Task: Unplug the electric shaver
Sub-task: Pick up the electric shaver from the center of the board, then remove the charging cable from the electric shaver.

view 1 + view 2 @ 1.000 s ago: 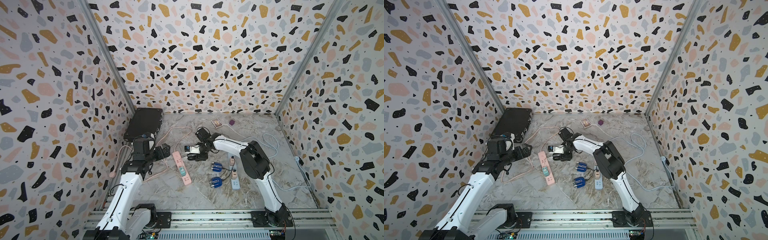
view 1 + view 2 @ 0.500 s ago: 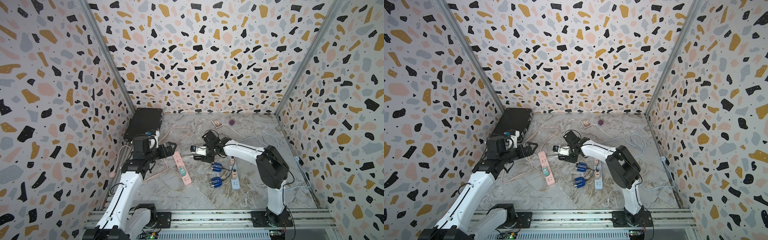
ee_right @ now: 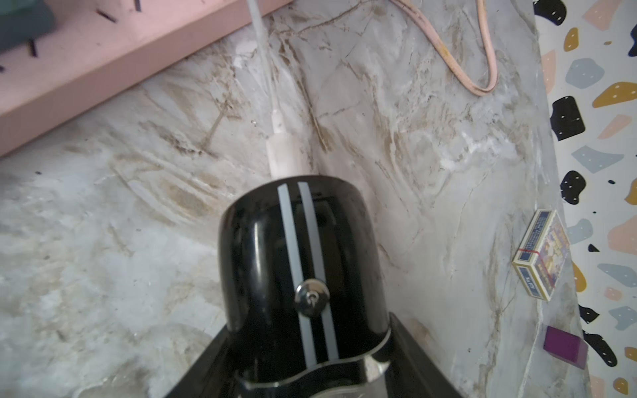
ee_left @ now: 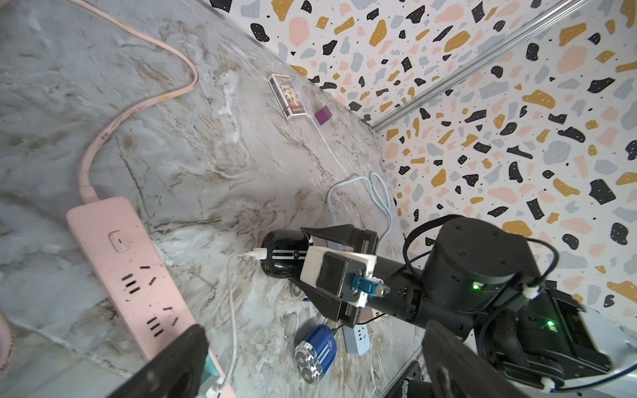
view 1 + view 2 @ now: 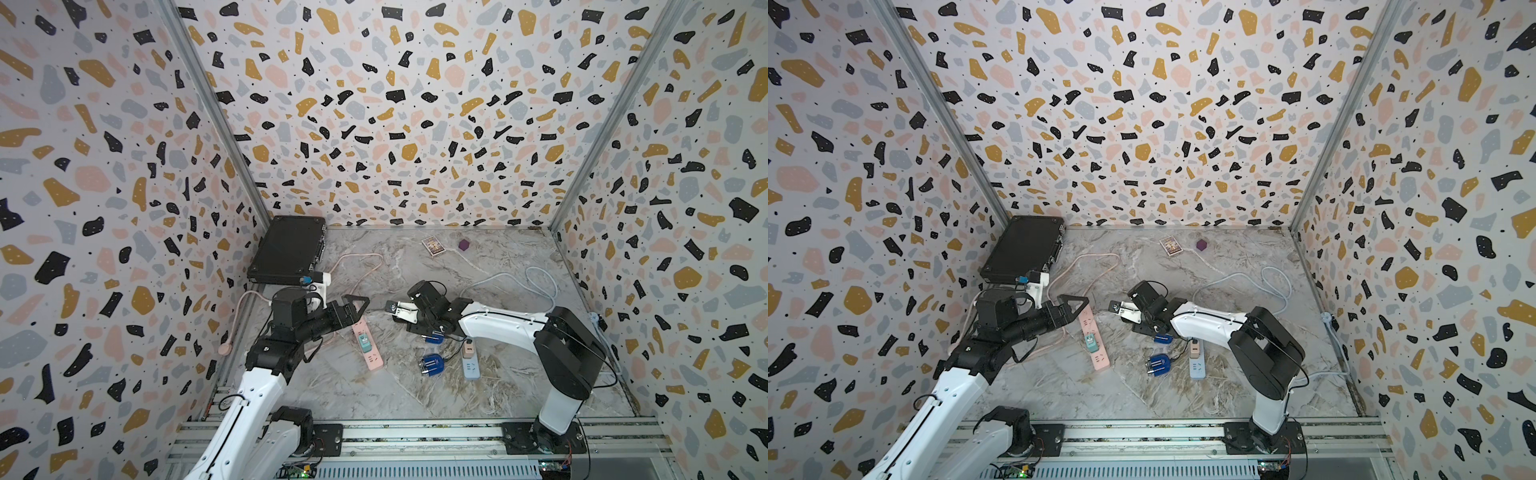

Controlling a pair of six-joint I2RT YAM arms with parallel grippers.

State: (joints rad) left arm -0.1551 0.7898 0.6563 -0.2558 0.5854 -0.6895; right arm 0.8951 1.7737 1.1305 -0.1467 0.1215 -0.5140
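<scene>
Right pincer (image 4: pixel 303 256) first: it's clenched on the black shaver (image 3: pixel 296 262), jaws either side of the body close to the chrome head end. The right wrist view looks straight down the twin white stripes. Follow those stripes out and you reach the tail, where the white plug (image 3: pixel 284 155) is fully seated, in line with the shaver's long axis. So it isn't unplugged yet.

From the plug, the thin cable (image 4: pixel 231 310) drops slack across the bench (image 5: pixel 415 399). It runs to the teal adapter (image 5: pixel 365 343), which sits in the pink power strip (image 5: pixel 370 357).

Now the key geometry. In both top views the shaver's tail points away from the right arm, towards the left pincer (image 5: pixel 357 309). That one is released, spread wide and empty, hovering over the far end of the pink strip, still well above and short of the tail with its fingertips aimed at it.

My read is that the left arm is the nearer one to that plug, and the pull has to go along the shaver's axis, straight away from the right pincer's hold. The plug is slim, so the closing jaws will need to be centred well on it.

Off to the side, a blue shaver (image 5: pixel 432 365) and a pale blue strip (image 5: pixel 471 368) lie near the right arm, clear of the action.
</scene>
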